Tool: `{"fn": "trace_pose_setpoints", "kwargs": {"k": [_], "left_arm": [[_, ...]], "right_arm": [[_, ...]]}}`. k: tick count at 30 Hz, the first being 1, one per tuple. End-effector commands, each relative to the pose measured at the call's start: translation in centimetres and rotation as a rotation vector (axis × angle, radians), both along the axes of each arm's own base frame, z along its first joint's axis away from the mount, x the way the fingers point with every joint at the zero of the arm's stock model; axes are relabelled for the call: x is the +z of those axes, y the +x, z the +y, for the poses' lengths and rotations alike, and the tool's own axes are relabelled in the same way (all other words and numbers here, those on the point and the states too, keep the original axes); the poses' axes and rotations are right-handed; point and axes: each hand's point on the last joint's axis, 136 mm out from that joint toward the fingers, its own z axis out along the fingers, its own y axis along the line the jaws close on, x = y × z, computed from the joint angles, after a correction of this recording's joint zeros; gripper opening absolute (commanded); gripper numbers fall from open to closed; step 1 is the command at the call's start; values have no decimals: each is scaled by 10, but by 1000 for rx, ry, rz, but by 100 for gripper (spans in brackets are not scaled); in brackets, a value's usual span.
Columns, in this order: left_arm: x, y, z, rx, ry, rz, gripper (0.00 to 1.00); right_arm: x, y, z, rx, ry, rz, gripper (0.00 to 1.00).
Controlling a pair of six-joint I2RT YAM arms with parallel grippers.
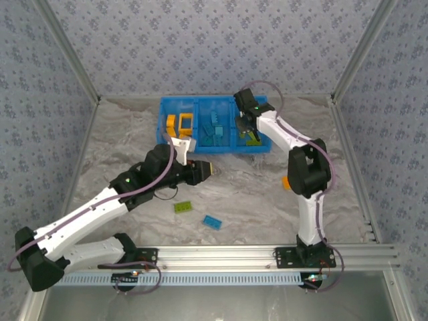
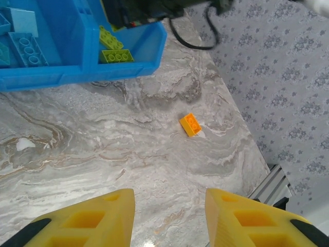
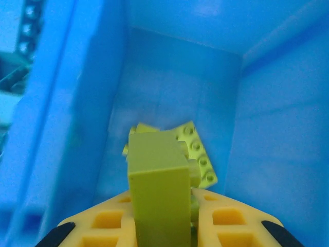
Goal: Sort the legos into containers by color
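Right gripper clamps a green brick inside the bin's right compartment, at the table's 1 o'clock. Probably light, rigid, slick plastic: pinch flat sides. Left gripper gapes empty.

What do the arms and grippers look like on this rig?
The left arm and right arm: white shells, black joints, a lilac cable along each, green LED. The left gripper and right gripper: yellow fingers, square recesses, black outer corners.

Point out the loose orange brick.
In the left wrist view the orange brick lies alone on the table, in front of the right end of the blue bin.
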Motion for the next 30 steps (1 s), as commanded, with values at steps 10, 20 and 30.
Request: {"fn": "trace_pose_setpoints", "kwargs": {"k": [10, 20, 30], "left_arm": [[25, 1, -10, -6, -47, -60, 40], [23, 0, -11, -12, -37, -54, 40], [22, 0, -15, -11, -35, -48, 40]], "right_arm": [[-34, 62, -5, -66, -14, -21, 24], [-45, 64, -3, -80, 17, 0, 38], [18, 56, -7, -93, 66, -111, 44]]}}
